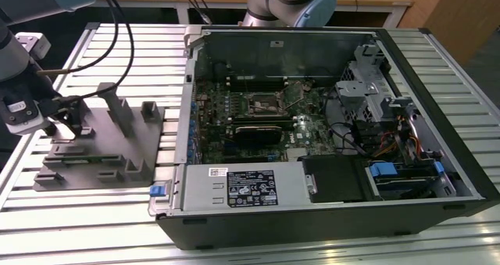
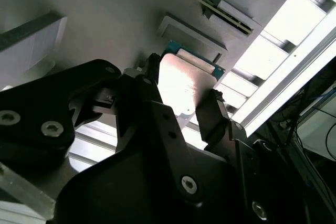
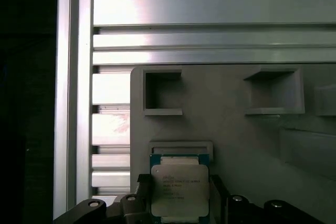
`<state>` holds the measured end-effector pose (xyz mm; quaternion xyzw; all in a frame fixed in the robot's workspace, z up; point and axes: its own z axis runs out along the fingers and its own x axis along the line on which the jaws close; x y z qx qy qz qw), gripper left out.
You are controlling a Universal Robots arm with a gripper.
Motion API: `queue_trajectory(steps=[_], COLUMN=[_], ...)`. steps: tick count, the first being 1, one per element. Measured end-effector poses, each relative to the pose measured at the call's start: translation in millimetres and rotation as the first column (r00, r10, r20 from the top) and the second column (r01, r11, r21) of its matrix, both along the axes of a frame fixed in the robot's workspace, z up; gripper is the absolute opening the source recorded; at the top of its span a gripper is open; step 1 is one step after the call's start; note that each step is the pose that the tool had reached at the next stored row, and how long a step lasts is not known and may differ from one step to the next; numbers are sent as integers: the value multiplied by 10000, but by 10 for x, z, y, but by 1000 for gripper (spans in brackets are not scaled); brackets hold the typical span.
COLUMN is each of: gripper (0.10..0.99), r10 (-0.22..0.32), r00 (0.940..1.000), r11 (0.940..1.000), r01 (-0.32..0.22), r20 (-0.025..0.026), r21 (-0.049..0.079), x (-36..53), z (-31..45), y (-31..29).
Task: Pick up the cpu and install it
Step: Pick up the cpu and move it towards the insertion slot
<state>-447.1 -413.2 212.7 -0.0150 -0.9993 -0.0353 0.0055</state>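
the hand (image 3: 180,182) is right up close in both wrist views. its two black fingers (image 3: 143,195) press on two sides of the cpu (image 3: 180,198), so it is clamped on the cpu. the cpu is a small flat square with a shiny grey top and a green rim. it is at the grey tray (image 3: 226,124), next to a small raised frame near the tray's edge. i cannot tell if it rests on the tray or is lifted a little. in the exterior view the hand is low over the tray. the tray lies on the counter (image 1: 78,218), near the counter's edge on the exterior view's left. the open computer case (image 1: 328,230) takes up the middle of the counter, just beside the tray. the socket (image 1: 264,103) sits on the board inside the case, well apart from the hand.
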Motion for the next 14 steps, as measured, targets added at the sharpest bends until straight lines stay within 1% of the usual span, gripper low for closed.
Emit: queue_trajectory(steps=[9, 14], gripper=[533, 533], r10=[0, 0], r00=[10000, 10000], r11=[10000, 10000], r01=[0, 0], r20=[2, 4], r21=[2, 3], x=[0, 0], z=[70, 90], y=[0, 0])
